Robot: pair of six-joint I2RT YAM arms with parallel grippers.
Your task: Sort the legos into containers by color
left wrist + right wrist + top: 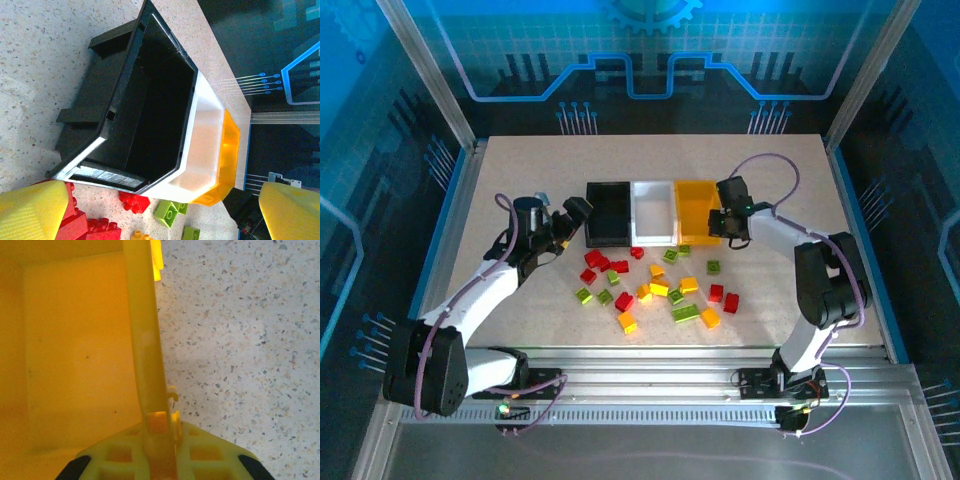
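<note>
Three bins stand in a row: black, white, yellow-orange. All look empty. Red, lime and orange legos lie scattered on the table in front of them. My left gripper hovers by the black bin's left front corner, jaws wide open; its yellow fingers frame the black bin, a red brick and a lime brick. My right gripper is shut on the yellow-orange bin's right wall, which runs between its jaws.
The speckled table ends in metal rails at the front and blue-lit enclosure walls at the sides and back. Bare tabletop lies right of the yellow-orange bin and behind the bins.
</note>
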